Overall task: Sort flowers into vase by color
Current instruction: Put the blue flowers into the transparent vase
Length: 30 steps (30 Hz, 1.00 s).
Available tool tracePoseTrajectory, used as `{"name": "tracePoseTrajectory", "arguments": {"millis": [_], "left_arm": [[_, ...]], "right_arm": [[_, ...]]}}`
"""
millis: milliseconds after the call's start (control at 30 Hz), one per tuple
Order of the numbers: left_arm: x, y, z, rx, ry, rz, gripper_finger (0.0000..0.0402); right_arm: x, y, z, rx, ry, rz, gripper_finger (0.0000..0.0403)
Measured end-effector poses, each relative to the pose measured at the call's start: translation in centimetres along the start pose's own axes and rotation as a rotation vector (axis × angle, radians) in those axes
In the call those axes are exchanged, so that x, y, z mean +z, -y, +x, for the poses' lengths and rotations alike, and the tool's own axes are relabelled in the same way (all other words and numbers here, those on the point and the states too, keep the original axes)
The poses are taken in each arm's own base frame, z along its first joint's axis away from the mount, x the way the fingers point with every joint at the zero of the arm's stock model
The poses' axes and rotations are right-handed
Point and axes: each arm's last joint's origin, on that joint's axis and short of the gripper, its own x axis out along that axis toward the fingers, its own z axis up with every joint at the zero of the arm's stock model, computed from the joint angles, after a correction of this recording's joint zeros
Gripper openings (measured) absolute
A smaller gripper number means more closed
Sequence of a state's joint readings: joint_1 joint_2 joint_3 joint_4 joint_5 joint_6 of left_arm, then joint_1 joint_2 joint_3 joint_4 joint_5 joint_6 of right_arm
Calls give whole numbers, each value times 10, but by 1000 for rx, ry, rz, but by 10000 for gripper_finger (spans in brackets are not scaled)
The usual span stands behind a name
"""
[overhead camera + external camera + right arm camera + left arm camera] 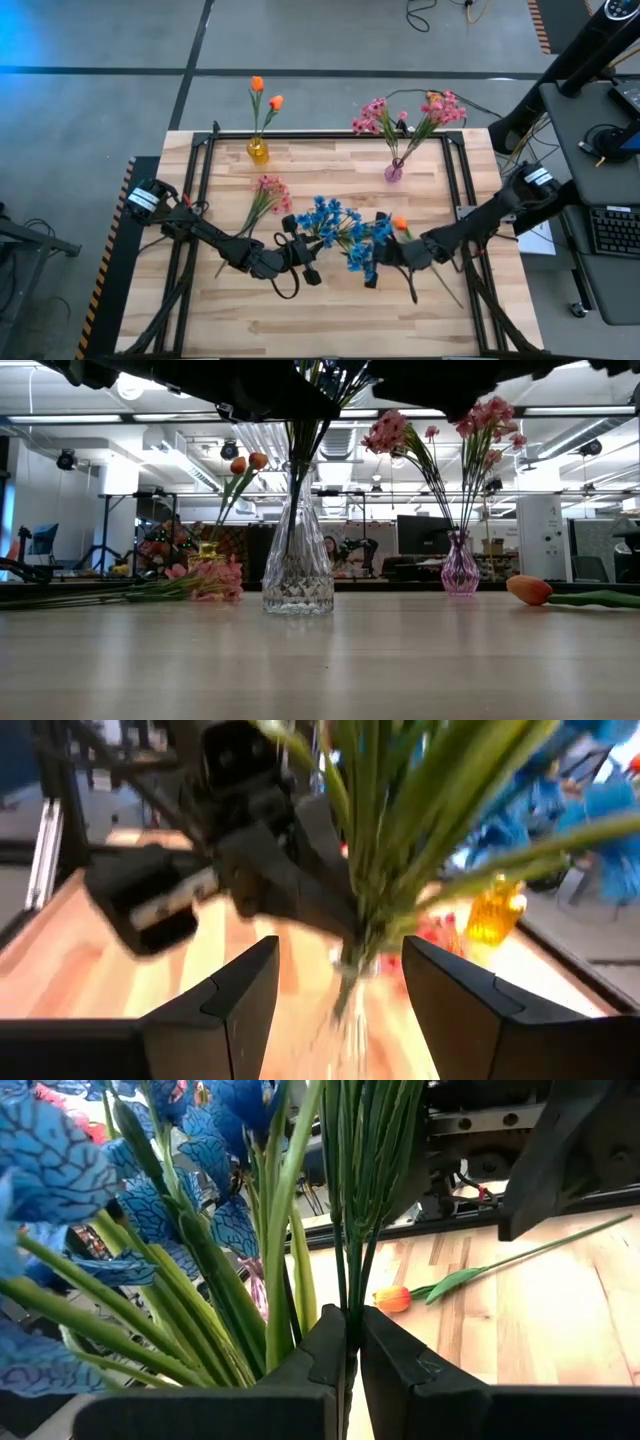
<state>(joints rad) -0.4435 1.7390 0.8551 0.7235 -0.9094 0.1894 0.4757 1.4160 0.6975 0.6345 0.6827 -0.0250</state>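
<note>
Several blue flowers (338,228) with veined petals and thin green stalks stand bunched in the clear glass vase (297,575) at mid-tabletop (330,310). Your left gripper (353,1350) has its jaws pinched shut on those stalks above the vase. Your right gripper (338,975) sits just beside the bunch, jaws part open, holding nothing. Pink sprays (268,192) and one orange bud (530,591) lie loose on the wood. You'll find no readable writing anywhere.
</note>
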Motion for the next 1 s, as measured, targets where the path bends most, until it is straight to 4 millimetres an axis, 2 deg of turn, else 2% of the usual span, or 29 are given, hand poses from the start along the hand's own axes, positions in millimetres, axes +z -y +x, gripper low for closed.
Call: {"name": "tracePoseTrajectory", "arguments": {"millis": [200, 533, 1000], "left_arm": [[0, 0, 0, -1, 0, 0, 4], [0, 0, 0, 0, 1, -1, 4], [0, 0, 0, -1, 0, 9, 4]], "right_arm": [[0, -3, 11, -23, 113, -34, 206], [2, 4, 17, 7, 141, -22, 203], [3, 14, 24, 34, 157, -16, 132]]}}
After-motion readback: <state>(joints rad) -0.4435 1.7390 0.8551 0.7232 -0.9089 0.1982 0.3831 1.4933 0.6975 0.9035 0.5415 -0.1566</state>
